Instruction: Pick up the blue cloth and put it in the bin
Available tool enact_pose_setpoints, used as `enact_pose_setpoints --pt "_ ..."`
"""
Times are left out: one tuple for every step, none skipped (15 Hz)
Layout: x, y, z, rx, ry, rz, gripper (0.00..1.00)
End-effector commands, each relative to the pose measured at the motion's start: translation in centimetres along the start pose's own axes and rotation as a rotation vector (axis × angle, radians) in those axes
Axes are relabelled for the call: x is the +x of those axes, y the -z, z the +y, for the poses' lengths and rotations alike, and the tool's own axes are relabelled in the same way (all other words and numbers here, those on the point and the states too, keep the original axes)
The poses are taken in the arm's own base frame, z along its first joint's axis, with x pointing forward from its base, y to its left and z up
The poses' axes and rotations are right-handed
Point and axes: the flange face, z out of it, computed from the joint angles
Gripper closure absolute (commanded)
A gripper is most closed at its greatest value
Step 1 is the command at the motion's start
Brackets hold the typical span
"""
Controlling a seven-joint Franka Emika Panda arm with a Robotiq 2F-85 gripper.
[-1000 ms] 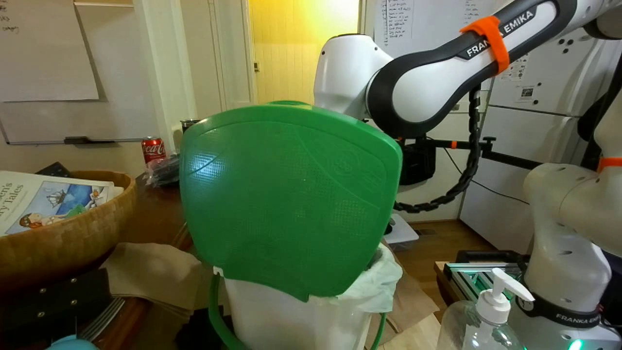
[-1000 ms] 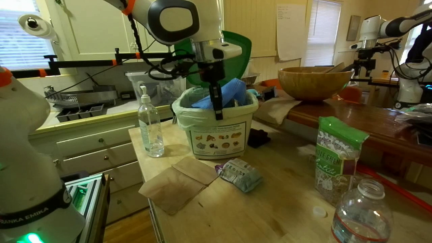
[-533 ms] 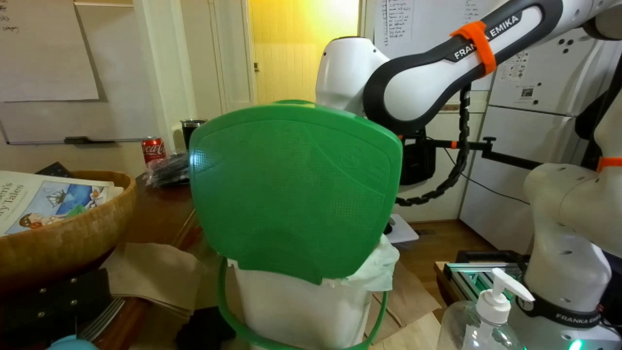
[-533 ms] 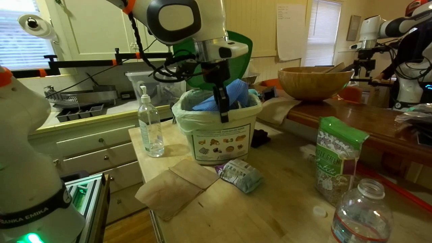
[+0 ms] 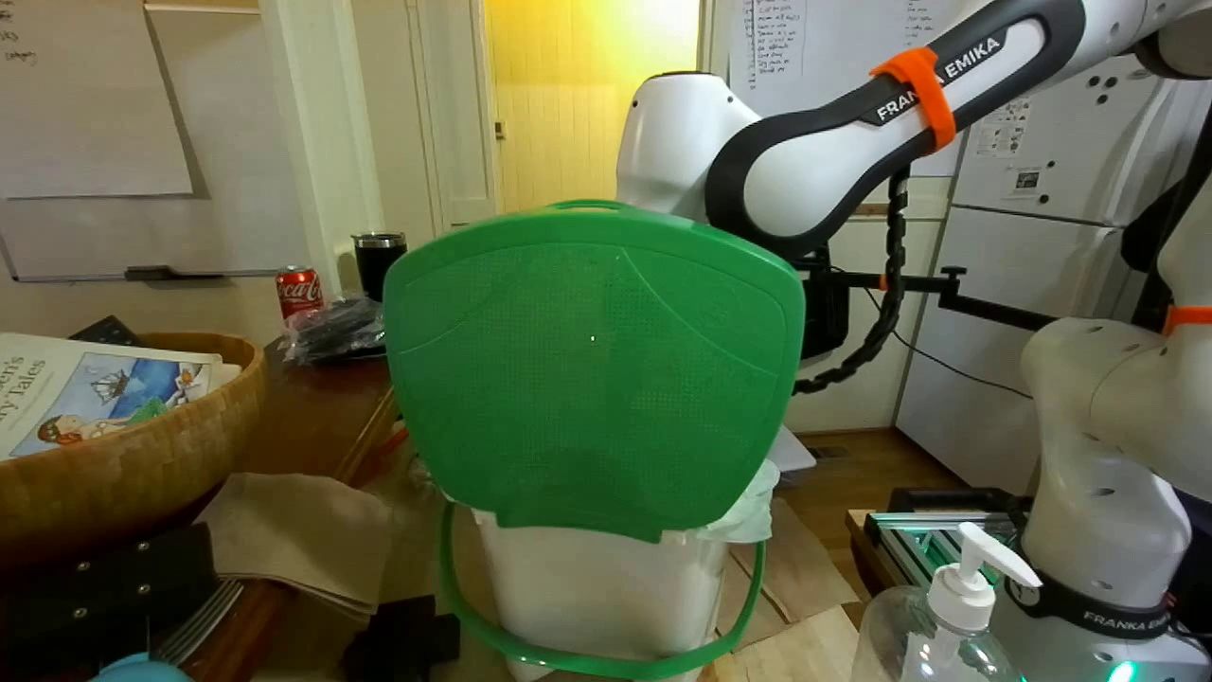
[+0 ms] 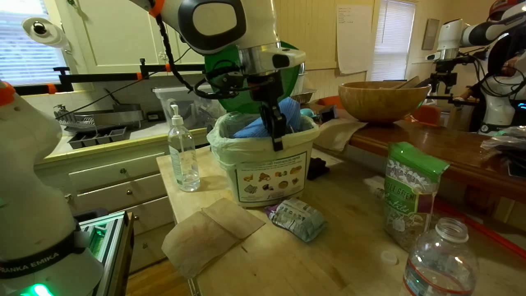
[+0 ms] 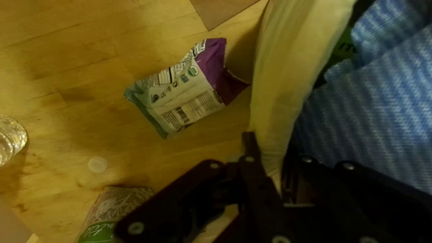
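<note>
Well, the blue cloth (image 6: 292, 114) slants lengthwise up out of the bin (image 6: 263, 166) — gripper (image 7: 270, 150) pinching the bin's rim

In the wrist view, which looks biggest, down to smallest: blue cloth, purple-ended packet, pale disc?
1. Blue cloth, though cut off by the picture's edge
2. Purple-ended packet
3. Pale disc

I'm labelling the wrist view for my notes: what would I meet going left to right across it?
Bottle, cap, packet, bin, blue cloth.
</note>
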Motion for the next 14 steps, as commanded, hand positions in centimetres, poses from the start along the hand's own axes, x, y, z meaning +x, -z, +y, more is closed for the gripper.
enact_pose_setpoints --pt "0.0 0.3 0.7 -0.009 0.006 0.037 0.51" --pt "0.1 0.7 0.8 0.003 -0.004 0.049 0.44" --pt "0.2 1.0 0.9 0.006 -0.011 0.061 0.34" --pt "0.2 1.5 1.0 0.016 -0.02 0.074 0.27" --pt "0.3 2.0 1.2 0.021 -0.029 0.09 0.19" --pt "0.4 2.3 1.2 0.03 -0.039 0.105 0.12" --pt "0.4 3.0 1.3 0.044 -0.054 0.118 0.05" --pt "0.4 3.5 1.4 0.055 -0.065 0.132 0.01" --pt "0.3 4.1 1.4 0.067 -0.078 0.141 0.0" --pt "0.2 4.7 1.5 0.074 -0.088 0.145 0.0" --pt "0.1 5.4 1.7 0.082 -0.102 0.153 0.0" --pt "0.0 6.3 1.8 0.087 -0.118 0.159 0.0" --pt "-0.1 7.0 1.9 0.081 -0.123 0.171 0.0" --pt "-0.2 7.8 2.1 0.077 -0.13 0.189 0.0"
